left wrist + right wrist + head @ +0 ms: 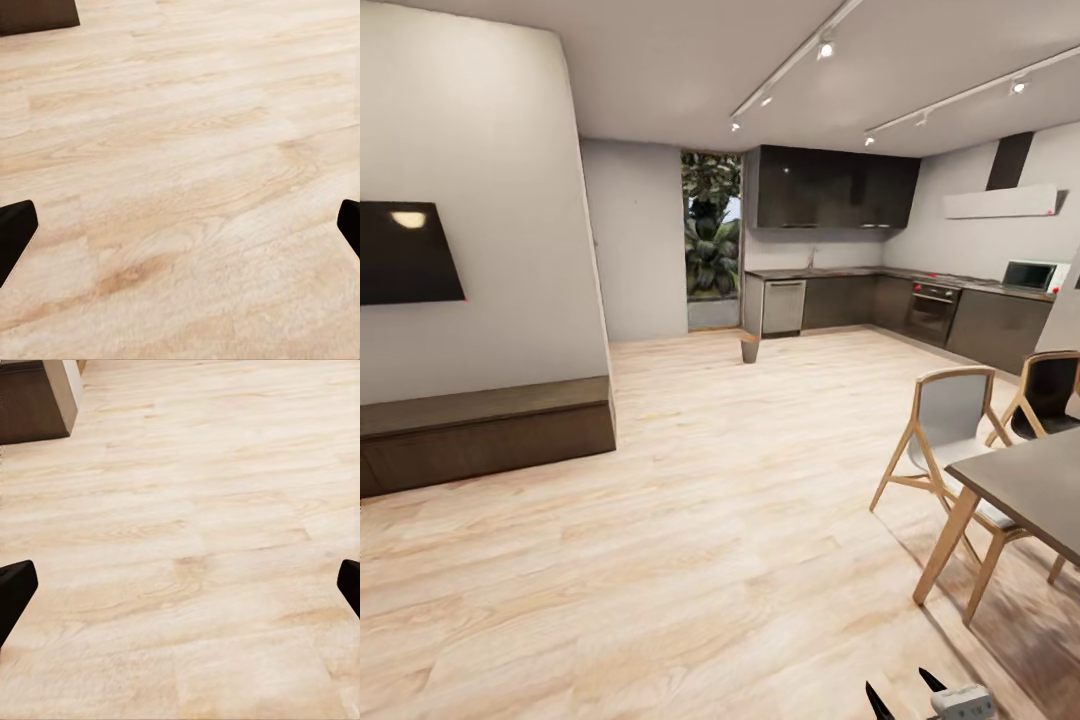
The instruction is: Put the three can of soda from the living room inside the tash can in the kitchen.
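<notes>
Tash can (pixel 750 348), a small grey tapered bucket, stands on the wood floor (pixel 690 520) far ahead of the right gripper (pixel 908 692), near the kitchen (pixel 880 290) cabinets and just beside the steel dishwasher front (pixel 783 306).

Going left to right in the head view: a dark wall TV (pixel 405 252) hangs above a long low cabinet (pixel 480 430), both well to the left of that gripper; a doorway showing green plants (pixel 711 235) sits behind the bucket; 2 wood-framed chairs (pixel 950 440) and a dark table (pixel 1035 490) stand just ahead of the gripper, slightly to its right.

The left gripper (pixel 180 232) is spread wide, its 2 dark fingertips (pixel 15 229) at opposite edges of the wrist view with bare floor between them. The right gripper is likewise spread wide over bare floor, holding nothing.
</notes>
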